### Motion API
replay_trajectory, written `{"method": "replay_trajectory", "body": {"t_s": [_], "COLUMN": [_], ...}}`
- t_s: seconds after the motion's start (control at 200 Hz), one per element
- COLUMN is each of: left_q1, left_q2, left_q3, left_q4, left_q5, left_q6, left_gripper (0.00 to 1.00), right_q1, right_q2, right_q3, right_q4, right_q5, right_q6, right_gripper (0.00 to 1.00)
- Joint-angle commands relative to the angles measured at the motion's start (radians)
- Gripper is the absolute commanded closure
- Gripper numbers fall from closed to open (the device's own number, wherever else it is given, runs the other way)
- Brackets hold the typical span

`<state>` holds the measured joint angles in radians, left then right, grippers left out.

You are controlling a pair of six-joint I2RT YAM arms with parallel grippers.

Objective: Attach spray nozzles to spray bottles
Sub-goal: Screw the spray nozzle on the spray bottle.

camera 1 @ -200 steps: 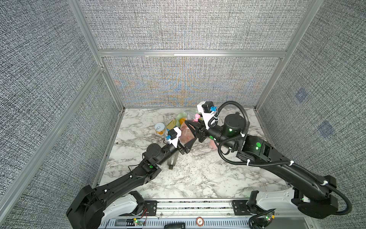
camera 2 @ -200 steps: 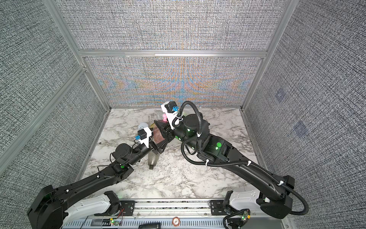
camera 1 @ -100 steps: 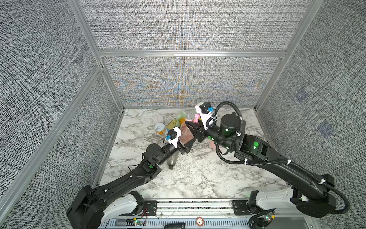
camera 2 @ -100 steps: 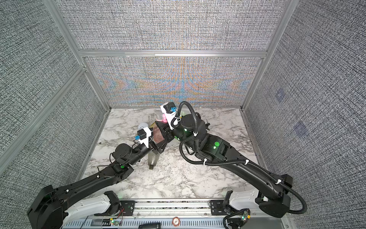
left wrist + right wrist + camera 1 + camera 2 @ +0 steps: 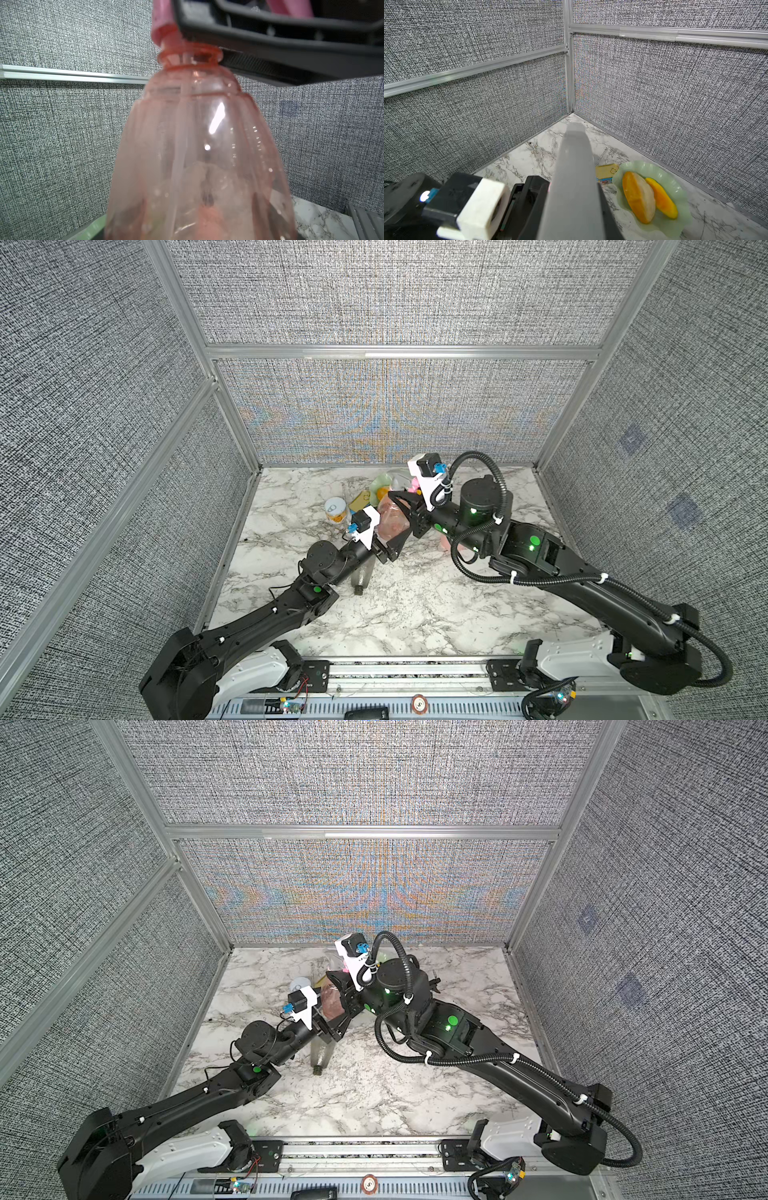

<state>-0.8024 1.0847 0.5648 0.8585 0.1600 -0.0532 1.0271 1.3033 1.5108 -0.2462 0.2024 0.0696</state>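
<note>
Ribbed, see-through pink bottle [image 5: 197, 155] up in the air, just robot-side of the scalloped green dish [image 5: 675, 187]! Left gripper [image 5: 392, 534] is clamped round its fat lower body. Right gripper [image 5: 400, 501] is pinched tight on the grey-and-pink nozzle [image 5: 571, 176]: smooth matte grey head, pink collar at the bottle's ringed neck, thin pale dip tube [image 5: 180, 135] running down inside. Smoky grey bottle [image 5: 360, 574] lies on the marble table [image 5: 415, 605], farther from the dish.
</note>
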Motion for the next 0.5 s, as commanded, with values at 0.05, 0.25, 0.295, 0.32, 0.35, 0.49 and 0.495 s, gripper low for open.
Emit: {"method": "replay_trajectory", "body": {"t_s": [0.05,0.25,0.295,0.32,0.35,0.49,0.495], "left_q1": [0.000,0.000,0.000,0.000,0.000,-0.001,0.000], "left_q2": [-0.005,-0.013,-0.012,-0.010,-0.009,-0.007,-0.007], "left_q3": [0.010,0.012,0.015,0.015,0.016,0.014,0.014], "left_q4": [0.027,0.022,0.019,0.018,0.015,0.033,0.033], "left_q5": [0.009,-0.035,-0.051,-0.063,-0.075,-0.116,-0.117], "left_q6": [0.004,0.017,0.024,0.030,0.034,0.058,0.059], "left_gripper": [0.26,0.26,0.26,0.26,0.26,0.26,0.27], "right_q1": [0.004,0.013,0.026,0.036,0.047,0.122,0.124], "right_q2": [0.012,0.031,0.044,0.050,0.060,0.129,0.131], "right_q3": [-0.008,-0.038,-0.037,-0.035,-0.035,-0.021,-0.021], "right_q4": [-0.013,-0.011,-0.017,-0.017,-0.015,0.005,0.008], "right_q5": [-0.040,0.018,0.085,0.117,0.171,0.457,0.466], "right_q6": [0.007,0.048,0.057,0.061,0.071,0.112,0.113], "right_gripper": [0.89,0.91,0.92,0.92,0.93,0.94,0.94]}}
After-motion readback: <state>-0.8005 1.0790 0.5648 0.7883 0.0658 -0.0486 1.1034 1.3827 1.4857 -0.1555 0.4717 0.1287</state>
